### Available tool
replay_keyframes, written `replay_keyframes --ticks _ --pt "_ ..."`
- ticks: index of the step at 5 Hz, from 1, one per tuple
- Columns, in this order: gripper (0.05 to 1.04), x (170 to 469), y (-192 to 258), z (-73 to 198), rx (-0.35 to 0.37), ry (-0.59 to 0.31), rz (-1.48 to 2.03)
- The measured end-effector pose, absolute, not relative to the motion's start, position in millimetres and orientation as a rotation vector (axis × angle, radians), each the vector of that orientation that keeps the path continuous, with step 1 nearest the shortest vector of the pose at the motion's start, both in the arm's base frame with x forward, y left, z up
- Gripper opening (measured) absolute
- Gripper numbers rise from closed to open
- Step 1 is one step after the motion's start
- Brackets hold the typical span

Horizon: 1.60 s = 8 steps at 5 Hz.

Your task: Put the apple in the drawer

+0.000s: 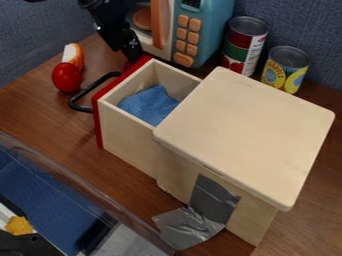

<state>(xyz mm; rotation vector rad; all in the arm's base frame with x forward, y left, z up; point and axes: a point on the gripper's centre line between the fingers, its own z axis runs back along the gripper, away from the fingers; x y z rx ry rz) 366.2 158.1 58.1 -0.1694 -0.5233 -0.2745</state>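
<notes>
The drawer (127, 145) is standing open, a blue cloth (150, 104) lying inside; a round red thing (67, 77), probably the apple, is sitting outside on the bench (40, 107), so placing it is apparently remaining. The claw (132, 54) is hanging by the drawer's front, its opening and any hold staying impossible to tell. A red-and-green can (244, 45) and a yellow one (286, 70) are carrying printed labels.

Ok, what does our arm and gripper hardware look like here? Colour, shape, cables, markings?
The arm is black, its visible part slim and jointed, with blocky segments. The gripper is black too, a narrow, angular shape with small pale glints that could be highlights or fasteners; can't tell which. I can't make out any cables or clear markings on either.
</notes>
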Motion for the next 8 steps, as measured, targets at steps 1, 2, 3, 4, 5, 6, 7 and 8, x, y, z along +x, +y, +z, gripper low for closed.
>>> replay_keyframes --ticks 1,2,3,4,5,6,7,8 --pt "0.999 364.4 156.8 45.2 -0.192 -0.499 -0.264" --pt "0.999 366.3 155.5 44.1 -0.193 -0.506 -0.253" --pt "0.999 369.9 151.4 45.8 -0.206 -0.523 -0.246" --pt "0.999 371.7 151.1 46.3 -0.201 -0.531 -0.244" --pt "0.999 375.6 149.6 47.1 -0.193 -0.544 -0.238" --pt "0.975 379.4 147.3 43.0 -0.177 -0.539 -0.228" --pt "0.868 382.3 146.3 21.4 -0.175 -0.514 -0.187" --pt "0.782 385.1 149.8 13.8 -0.169 -0.511 -0.138"
